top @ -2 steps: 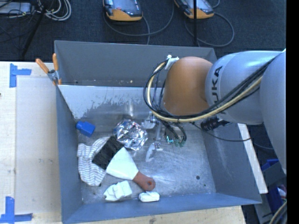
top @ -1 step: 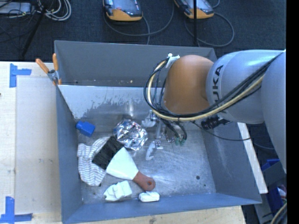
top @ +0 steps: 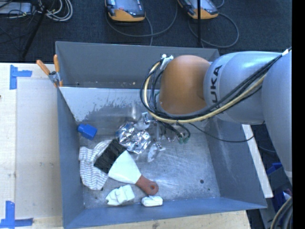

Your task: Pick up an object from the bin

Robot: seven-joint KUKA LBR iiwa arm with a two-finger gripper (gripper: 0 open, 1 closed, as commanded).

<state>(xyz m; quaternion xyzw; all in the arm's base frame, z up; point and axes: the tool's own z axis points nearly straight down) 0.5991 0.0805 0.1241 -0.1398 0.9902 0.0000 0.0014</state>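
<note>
My gripper [top: 155, 146] hangs low in the middle of the bin, under the arm's orange cover. It is right beside a crumpled ball of silver foil [top: 132, 136], touching or nearly touching the ball's right side. Just below and left of the foil lies a paintbrush with a white band and a brown handle [top: 127, 169]. The black part is the brush's bristles.
A striped white cloth [top: 90, 170] lies at the left under the black bristles. A small blue block [top: 87, 130] sits near the left wall. Two white crumpled pieces [top: 119, 194] [top: 152, 201] lie along the front wall. The bin floor right of the gripper is bare.
</note>
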